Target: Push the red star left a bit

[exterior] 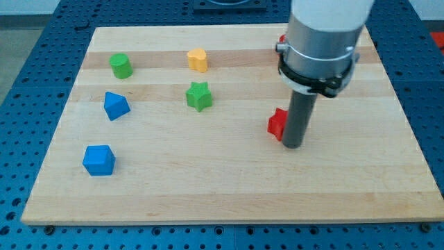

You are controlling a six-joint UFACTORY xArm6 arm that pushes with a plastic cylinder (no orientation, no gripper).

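The red star lies on the wooden board, right of centre, partly hidden behind the dark rod. My tip rests on the board just at the star's right side, touching or nearly touching it. A small red piece peeks out behind the arm's grey body near the view's top; its shape cannot be made out.
A green star lies left of the red star. A yellow heart-like block is near the top centre. A green cylinder, a blue block and a blue cube lie on the left. The board's edge runs along the bottom.
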